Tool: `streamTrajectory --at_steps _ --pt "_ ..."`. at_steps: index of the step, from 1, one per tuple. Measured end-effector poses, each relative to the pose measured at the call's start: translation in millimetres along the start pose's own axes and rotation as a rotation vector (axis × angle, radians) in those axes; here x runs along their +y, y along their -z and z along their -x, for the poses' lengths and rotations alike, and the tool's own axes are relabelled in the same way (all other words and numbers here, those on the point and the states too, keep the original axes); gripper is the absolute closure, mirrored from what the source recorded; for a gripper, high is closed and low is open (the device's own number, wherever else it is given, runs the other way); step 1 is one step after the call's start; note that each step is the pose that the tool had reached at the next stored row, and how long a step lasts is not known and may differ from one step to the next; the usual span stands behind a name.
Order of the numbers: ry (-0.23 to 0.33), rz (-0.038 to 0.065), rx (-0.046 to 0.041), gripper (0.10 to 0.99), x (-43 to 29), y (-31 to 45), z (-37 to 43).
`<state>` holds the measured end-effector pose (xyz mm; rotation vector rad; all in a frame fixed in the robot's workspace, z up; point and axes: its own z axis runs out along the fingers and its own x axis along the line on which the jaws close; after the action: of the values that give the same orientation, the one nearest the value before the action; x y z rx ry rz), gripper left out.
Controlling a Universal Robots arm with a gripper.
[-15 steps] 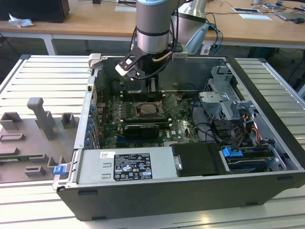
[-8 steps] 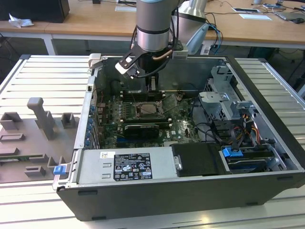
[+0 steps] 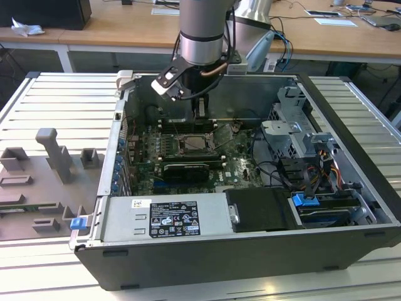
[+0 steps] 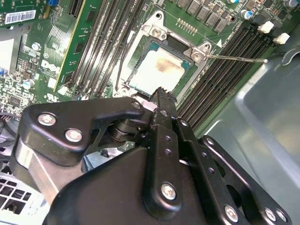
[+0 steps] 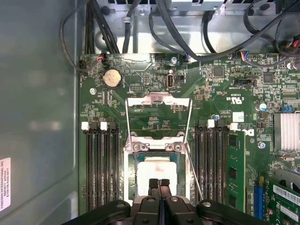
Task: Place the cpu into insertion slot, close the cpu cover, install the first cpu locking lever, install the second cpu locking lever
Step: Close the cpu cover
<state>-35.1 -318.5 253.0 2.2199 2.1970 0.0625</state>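
black two-finger gripper [image 5: 158, 183]: fingertips pressed together with nothing between them, poised over the near edge of the pale silver-beige square cpu [image 5: 157, 168], and at twelve o'clock of it in the exterior view. that cpu lies seated in the silver-rimmed square insertion slot [image 5: 154, 146]. thin silver window-frame cpu cover [image 5: 159, 100]: raised open beyond the chip; judged: placement done, cover-closing in hand, calling for pressure on the frame's free edge.

looks like a robotics lab or workshop: slotted aluminium bench [image 3: 56, 94], opened computer case [image 3: 250, 251] set on it under a robot arm [image 3: 202, 25], grey fixtures [image 3: 53, 153] alongside, wooden desks [image 3: 125, 28] with papers [image 3: 336, 22] behind.
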Motion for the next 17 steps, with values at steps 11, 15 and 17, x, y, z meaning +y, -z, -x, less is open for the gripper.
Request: streamTrajectory --at_steps 11,15,17 --pt "0.0 0.0 0.0 0.98 0.4 10.8 -0.6" --pt "0.0 0.0 0.0 0.98 0.6 14.6 -0.7" --pt "0.0 0.0 -0.0001 0.98 0.6 15.7 -0.8"
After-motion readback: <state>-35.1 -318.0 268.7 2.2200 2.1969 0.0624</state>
